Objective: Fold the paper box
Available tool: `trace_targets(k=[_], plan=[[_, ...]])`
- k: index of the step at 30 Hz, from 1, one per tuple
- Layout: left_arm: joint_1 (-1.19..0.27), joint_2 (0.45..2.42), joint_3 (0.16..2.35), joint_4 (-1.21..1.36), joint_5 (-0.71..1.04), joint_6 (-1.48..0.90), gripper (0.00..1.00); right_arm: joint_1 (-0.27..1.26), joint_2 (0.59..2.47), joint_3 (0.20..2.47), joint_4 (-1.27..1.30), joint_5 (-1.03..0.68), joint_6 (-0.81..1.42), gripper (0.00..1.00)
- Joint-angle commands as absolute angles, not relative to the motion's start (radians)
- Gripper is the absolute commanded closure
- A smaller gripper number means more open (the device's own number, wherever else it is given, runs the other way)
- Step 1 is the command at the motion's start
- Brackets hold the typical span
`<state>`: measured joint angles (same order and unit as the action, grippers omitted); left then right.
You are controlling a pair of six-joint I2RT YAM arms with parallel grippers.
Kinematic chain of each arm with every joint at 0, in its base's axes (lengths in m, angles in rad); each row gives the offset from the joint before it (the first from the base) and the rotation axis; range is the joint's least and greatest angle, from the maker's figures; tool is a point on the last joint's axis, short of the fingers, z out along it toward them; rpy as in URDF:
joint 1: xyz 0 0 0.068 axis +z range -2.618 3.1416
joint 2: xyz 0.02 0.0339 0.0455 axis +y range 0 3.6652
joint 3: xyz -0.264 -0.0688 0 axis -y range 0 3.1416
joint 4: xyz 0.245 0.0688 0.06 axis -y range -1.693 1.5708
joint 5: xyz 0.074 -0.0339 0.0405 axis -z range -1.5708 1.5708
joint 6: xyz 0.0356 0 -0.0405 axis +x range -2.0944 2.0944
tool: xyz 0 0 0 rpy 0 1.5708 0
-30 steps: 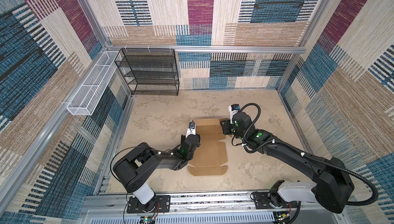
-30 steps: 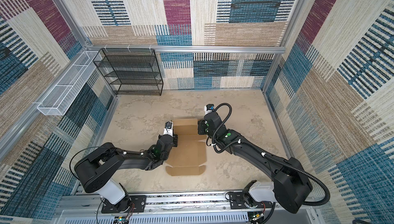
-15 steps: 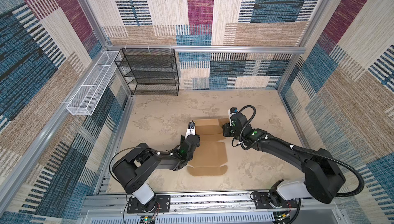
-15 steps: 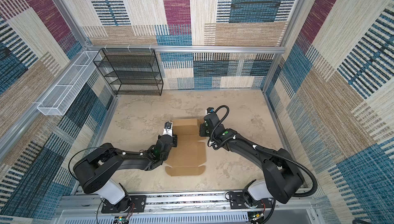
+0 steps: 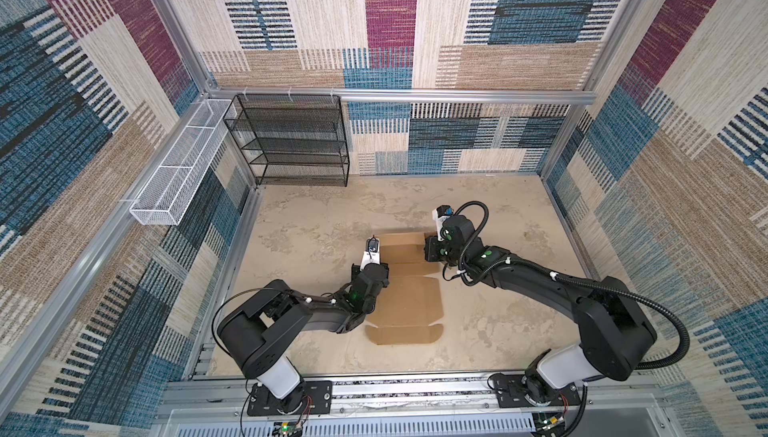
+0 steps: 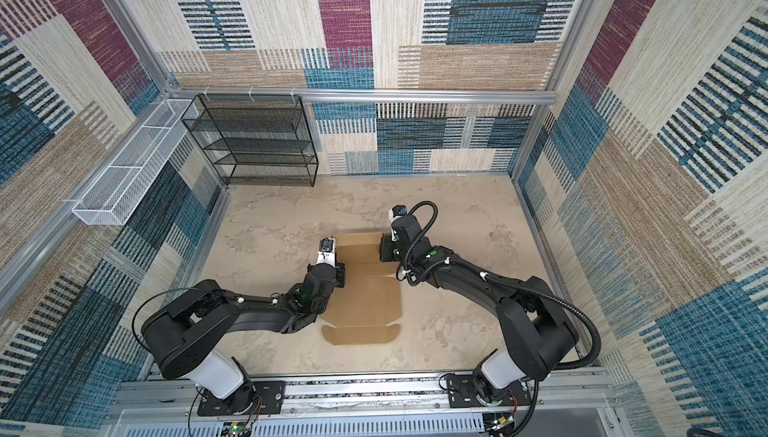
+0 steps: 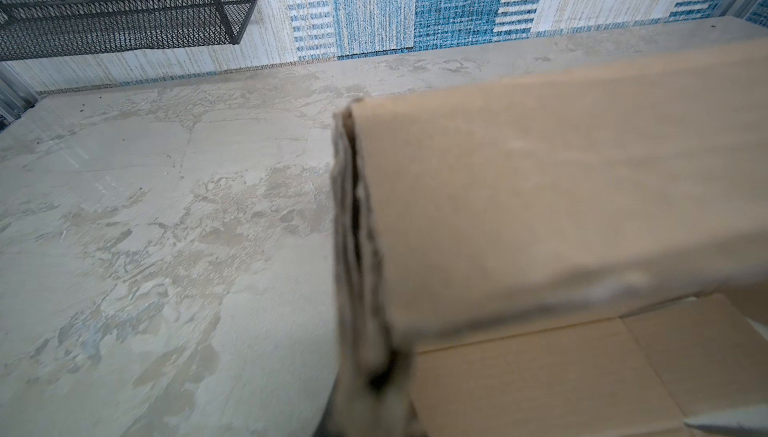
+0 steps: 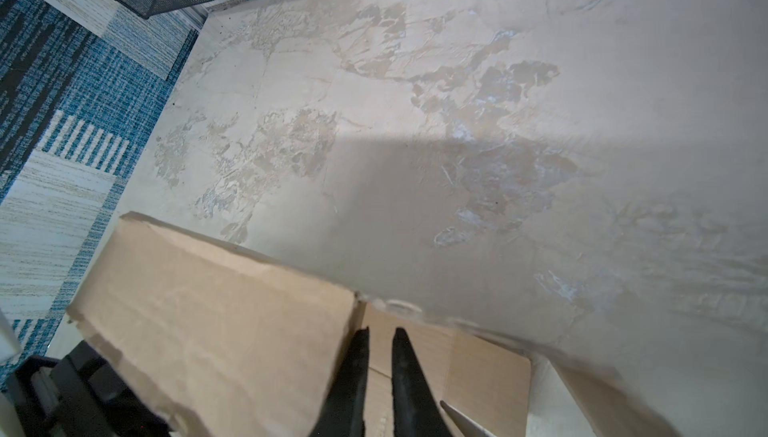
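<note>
A white wire basket (image 5: 166, 181) hangs on the left wall, and a black mesh shelf (image 5: 299, 139) stands at the far left.

The left arm (image 5: 291, 314) rises from its near-left base, folds at the elbow and lies low across the surface (image 5: 311, 227), with the forearm pointing right and far. The left hand (image 5: 380, 264) sits at the left edge of the box (image 5: 407, 302) and is closed. In the left wrist view the cardboard's layered edge (image 7: 353, 227) runs down to it, blurred, so I cannot tell whether it pinches the wall.

In both top views the box (image 6: 368, 302) lies mid-surface between the hands. Its near part is flat and its far part is raised.

The right arm (image 5: 540, 281) stretches from the near right, left and far, with the wrist bent down at the box's far right corner. The right hand (image 8: 380, 335) is narrow: its dark fingers (image 8: 357, 372) stand close with a slim gap, just beside the raised panel's end. I cannot tell whether they hold cardboard.
</note>
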<state>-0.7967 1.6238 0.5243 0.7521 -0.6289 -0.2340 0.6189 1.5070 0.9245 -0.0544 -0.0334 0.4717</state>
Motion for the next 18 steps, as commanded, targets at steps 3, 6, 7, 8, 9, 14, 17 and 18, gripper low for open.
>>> trace_targets(k=[3,6,7,8,9,14,17,18], plan=[[-0.798,1.612,0.53,0.704,-0.666,-0.268,1.0,0.623,1.461,0.887,-0.026,-0.027,0.494,0.84],[-0.798,1.608,0.542,0.673,-0.702,-0.286,1.0,0.623,1.411,0.833,-0.036,-0.011,0.503,0.82],[-0.797,1.609,0.544,0.667,-0.708,-0.29,1.0,0.623,1.398,0.818,-0.043,-0.005,0.507,0.81],[-0.797,1.609,0.546,0.667,-0.707,-0.29,1.0,0.623,1.392,0.806,-0.05,-0.002,0.509,0.81],[-0.797,1.609,0.547,0.663,-0.707,-0.293,1.0,0.623,1.384,0.792,-0.056,-0.001,0.513,0.8],[-0.797,1.611,0.546,0.649,-0.706,-0.305,1.0,0.623,1.36,0.725,-0.039,-0.007,0.533,0.8],[-0.798,1.609,0.548,0.642,-0.707,-0.311,1.0,0.623,1.363,0.704,-0.026,-0.014,0.54,0.77],[-0.797,1.608,0.549,0.64,-0.706,-0.311,1.0,0.621,1.368,0.698,-0.02,-0.021,0.542,0.75]])
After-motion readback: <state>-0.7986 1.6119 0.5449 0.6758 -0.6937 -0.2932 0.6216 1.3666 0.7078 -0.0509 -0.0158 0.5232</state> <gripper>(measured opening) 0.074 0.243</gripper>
